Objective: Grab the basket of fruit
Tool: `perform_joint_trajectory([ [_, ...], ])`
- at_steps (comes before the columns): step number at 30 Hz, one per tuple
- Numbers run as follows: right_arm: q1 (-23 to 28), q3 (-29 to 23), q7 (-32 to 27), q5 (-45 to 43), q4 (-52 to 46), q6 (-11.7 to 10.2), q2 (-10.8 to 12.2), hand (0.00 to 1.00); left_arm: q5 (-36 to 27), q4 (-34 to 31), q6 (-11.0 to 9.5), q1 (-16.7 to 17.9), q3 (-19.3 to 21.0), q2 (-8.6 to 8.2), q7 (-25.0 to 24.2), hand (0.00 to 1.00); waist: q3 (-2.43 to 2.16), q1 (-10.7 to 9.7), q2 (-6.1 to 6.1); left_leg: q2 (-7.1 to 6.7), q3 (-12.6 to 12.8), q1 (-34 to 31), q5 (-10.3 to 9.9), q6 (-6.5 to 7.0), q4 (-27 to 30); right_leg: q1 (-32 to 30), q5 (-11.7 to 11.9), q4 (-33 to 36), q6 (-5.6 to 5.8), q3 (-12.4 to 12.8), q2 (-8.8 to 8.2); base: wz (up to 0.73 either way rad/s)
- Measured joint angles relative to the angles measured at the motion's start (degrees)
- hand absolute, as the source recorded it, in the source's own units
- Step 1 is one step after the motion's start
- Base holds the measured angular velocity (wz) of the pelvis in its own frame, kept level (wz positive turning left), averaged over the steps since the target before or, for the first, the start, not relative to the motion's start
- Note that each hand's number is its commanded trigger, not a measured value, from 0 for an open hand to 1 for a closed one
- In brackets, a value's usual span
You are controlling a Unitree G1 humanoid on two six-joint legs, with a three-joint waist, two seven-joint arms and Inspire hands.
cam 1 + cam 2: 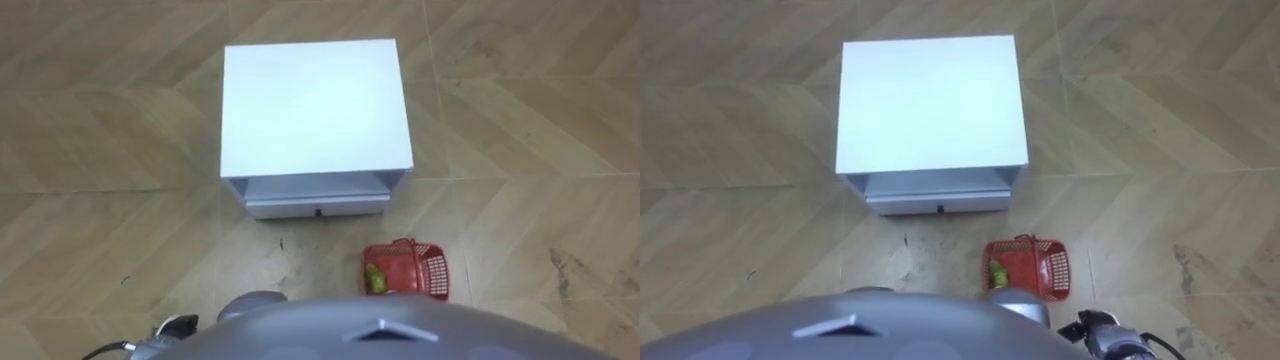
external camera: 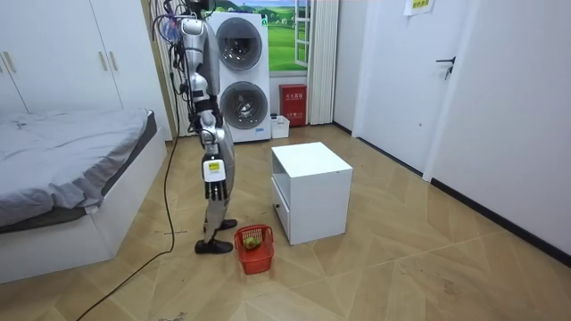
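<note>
The fruit basket (image 1: 412,268) is red plastic with a handle and stands on the wooden floor, close before me and a little to my right. A green fruit (image 1: 374,280) lies in it. In the room view the basket (image 2: 254,249) sits just by my feet while I stand upright facing the white cabinet. My right hand (image 2: 211,169) hangs at my thigh, well above the basket, and its edge (image 1: 1102,330) shows at the lower right. A bit of my left hand (image 1: 178,325) shows at the lower left. Nothing is in either hand as far as shown.
A white bedside cabinet (image 1: 315,105) with a low drawer (image 1: 317,207) stands straight ahead, just beyond the basket. In the room view a bed (image 2: 71,152) lies behind me, stacked washing machines (image 2: 239,76) stand at the back wall, and bare floor spreads to the right.
</note>
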Motion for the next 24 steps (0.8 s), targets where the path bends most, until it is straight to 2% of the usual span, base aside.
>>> perform_joint_trajectory([
  [1,-0.3,-1.3,-0.6,0.3,-2.4,-0.2,-0.1,0.00,0.1,0.1,-0.8,0.0,1.6,0.24,0.1,0.00,-0.13,0.0,0.02,0.02,0.8,-1.8,-0.2,0.39,1.2,-1.9,0.3,0.3,0.48,0.9,-0.06,-0.41],
  [2,-1.4,-2.7,-0.9,1.9,-4.5,-0.7,-0.2,0.00,0.0,0.5,-1.8,0.0,3.7,0.47,0.1,0.00,-0.65,0.1,0.51,0.81,2.0,-4.4,-0.6,1.28,1.9,-3.2,0.7,-0.1,1.19,1.1,0.41,-0.45],
  [3,-2.2,-3.4,-1.0,2.7,-5.8,-0.8,-0.1,0.00,0.0,0.5,-2.4,-0.2,4.4,0.76,0.1,0.00,-0.84,0.0,0.91,1.20,2.9,-5.7,-0.9,1.75,2.3,-4.2,0.4,1.3,1.40,0.2,0.18,-0.31],
  [4,-3.1,-4.4,-1.4,4.7,-8.2,-1.4,0.2,0.00,0.0,0.7,-3.3,-0.8,5.1,1.72,0.2,0.00,0.02,-0.2,-0.08,1.05,4.3,-7.3,-1.3,2.59,4.5,-6.7,-1.7,10.2,1.59,-2.9,-2.49,0.00],
  [5,-3.3,-4.8,-2.0,6.7,-10.3,-1.7,0.2,0.00,-0.1,1.2,-4.1,-1.0,5.4,2.58,0.5,0.00,0.04,0.1,-1.38,0.28,4.7,-8.5,-2.2,3.50,6.5,-7.7,-2.7,21.5,1.84,-3.5,-5.11,0.10],
  [6,-3.6,-4.9,-2.5,7.6,-11.2,-2.1,0.0,0.00,-0.1,1.2,-4.3,-1.0,5.5,2.87,0.9,0.00,-0.05,0.3,-1.72,-0.05,4.9,-9.5,-2.8,3.77,7.7,-7.8,-2.8,26.6,2.07,-3.6,-6.34,0.12],
  [7,-5.4,-4.9,-3.8,10.0,-12.1,-3.2,-0.3,0.00,-0.6,1.1,-4.4,-1.0,5.4,3.35,1.4,0.00,-0.45,0.9,-2.31,-0.14,5.5,-12.4,-4.1,4.26,10.9,-7.4,-2.5,34.5,2.57,-3.2,-8.06,-0.09],
  [8,-7.9,-4.9,-4.9,12.3,-13.4,-4.1,-0.7,0.00,-1.8,1.0,-4.7,-1.2,5.2,3.68,2.1,0.00,-0.71,1.6,-3.06,-0.04,6.2,-15.7,-4.7,4.77,14.1,-6.6,-1.8,39.0,3.22,-3.0,-9.29,-0.13],
  [11,-13.3,-5.6,-6.3,16.1,-16.2,-6.1,-1.5,0.00,-3.5,1.5,-5.4,-2.3,5.2,3.90,3.6,0.00,-0.81,1.5,-3.57,0.22,6.3,-23.8,-5.4,5.86,20.4,-3.7,-0.7,42.0,3.33,-3.7,-10.40,0.03],
  [13,-18.2,-5.5,-7.6,17.3,-19.3,-6.8,-2.5,0.00,-5.3,2.4,-5.6,-4.1,4.5,4.48,4.9,0.00,-0.63,1.9,-3.52,1.11,6.8,-32.8,-6.3,6.76,27.4,-2.4,-0.7,41.5,3.71,-4.0,-10.39,-0.04],
  [15,-21.2,-5.5,-8.0,18.3,-21.1,-7.2,-2.7,0.00,-6.9,2.8,-5.8,-5.2,2.9,5.72,5.9,0.00,-0.37,1.8,-4.21,1.08,7.1,-39.1,-7.3,6.75,32.8,-1.8,-0.9,41.1,4.21,-3.8,-10.55,0.05],
  [16,-22.6,-5.4,-8.6,18.6,-21.7,-7.7,-3.0,0.00,-8.2,3.4,-6.2,-6.6,2.0,6.70,6.3,0.00,-0.17,2.3,-5.09,1.11,7.7,-43.2,-7.9,6.67,37.0,-2.5,-1.4,42.8,4.89,-3.2,-10.84,0.12],
  [17,-24.0,-5.4,-9.4,18.6,-21.9,-7.9,-3.4,0.00,-9.9,4.2,-6.4,-7.9,0.8,7.61,6.9,0.00,0.14,3.0,-6.24,1.10,8.7,-47.1,-8.6,6.41,41.2,-4.0,-1.9,45.5,5.15,-3.2,-12.05,0.06],
  [18,-24.7,-5.4,-9.7,18.6,-21.9,-7.9,-3.5,0.00,-10.9,4.8,-6.5,-8.7,0.0,7.92,7.3,0.00,0.45,3.3,-6.70,1.05,9.1,-48.7,-8.9,5.92,43.4,-5.1,-1.7,47.6,4.71,-2.9,-12.70,0.18],
  [19,-25.1,-5.4,-10.1,18.6,-22.0,-8.1,-3.5,0.00,-12.5,5.8,-6.5,-9.6,-1.2,8.12,7.7,0.00,0.56,3.3,-6.62,1.02,9.1,-51.8,-9.8,4.78,48.0,-7.2,-4.0,53.9,4.75,-2.3,-13.28,0.24],
  [20,-25.1,-5.4,-10.2,18.5,-22.0,-8.2,-3.5,0.00,-12.7,6.3,-6.7,-10.0,-1.8,8.22,7.8,0.00,0.63,3.2,-6.68,1.04,9.2,-53.2,-10.3,3.51,50.0,-8.1,-5.4,56.4,4.60,-2.3,-13.66,0.39],
  [21,-25.1,-5.3,-10.4,18.4,-22.0,-8.2,-3.5,0.00,-13.6,6.9,-7.0,-10.9,-3.2,8.32,8.1,0.00,1.11,3.0,-7.06,0.72,9.2,-55.6,-10.6,-0.35,53.1,-9.6,-7.8,61.0,3.03,-2.4,-14.61,0.17],
  [22,-25.6,-5.2,-10.4,18.4,-22.0,-8.2,-3.6,0.00,-14.8,6.8,-7.5,-11.1,-4.7,8.30,8.5,0.00,1.62,2.9,-7.72,0.81,6.1,-58.2,-12.5,-3.14,60.2,-11.9,-9.4,65.7,2.64,-1.6,-15.99,-0.35],
  [23,-26.2,-4.3,-10.4,18.5,-22.7,-8.5,-3.6,0.00,-15.9,7.7,-7.6,-10.0,-5.8,8.33,8.6,0.00,1.76,4.0,-5.69,0.82,1.1,-60.0,-16.9,0.43,67.0,-13.7,-10.9,71.8,3.84,-1.3,-15.87,-0.58],
  [24,-26.2,-4.1,-10.5,18.5,-22.9,-9.2,-3.6,0.00,-16.1,8.7,-7.8,-10.0,-6.6,8.55,8.8,0.00,2.09,4.4,-5.62,0.01,0.8,-61.0,-17.5,2.00,69.1,-14.3,-11.6,74.6,4.03,-0.4,-16.01,-0.48],
])
